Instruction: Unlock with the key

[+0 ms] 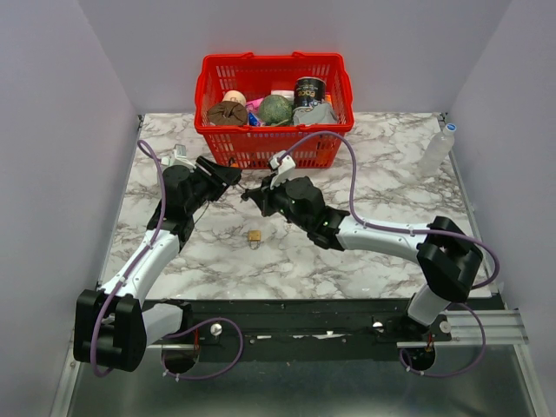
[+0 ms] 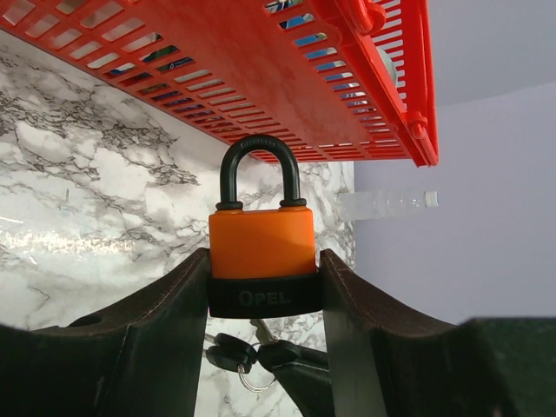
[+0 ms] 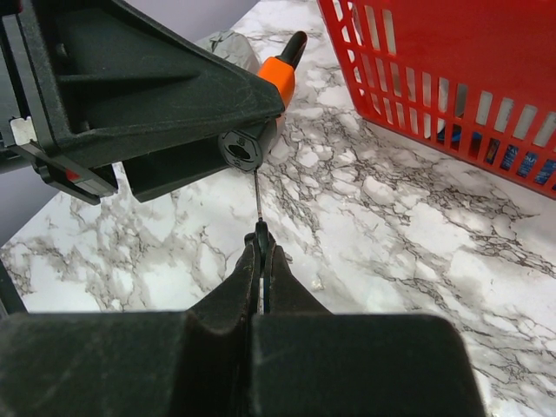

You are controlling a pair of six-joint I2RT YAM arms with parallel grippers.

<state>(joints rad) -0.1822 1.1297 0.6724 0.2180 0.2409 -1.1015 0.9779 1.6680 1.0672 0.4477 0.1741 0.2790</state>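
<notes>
1. A white marble-patterned table [image 1: 382,187] with grey veins carries everything.
2. A red plastic basket [image 1: 261,143] stands on it at the far edge, around the middle.
3. A small brass padlock [image 1: 254,235] lies near the table's centre, on the near side of the basket and well apart from it.
4. A clear plastic bottle [image 1: 437,149] with a blue cap stands at the far right corner, beside the wall.

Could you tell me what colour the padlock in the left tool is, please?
Padlock: orange with black shackle and base; clearest in left wrist view.
</notes>
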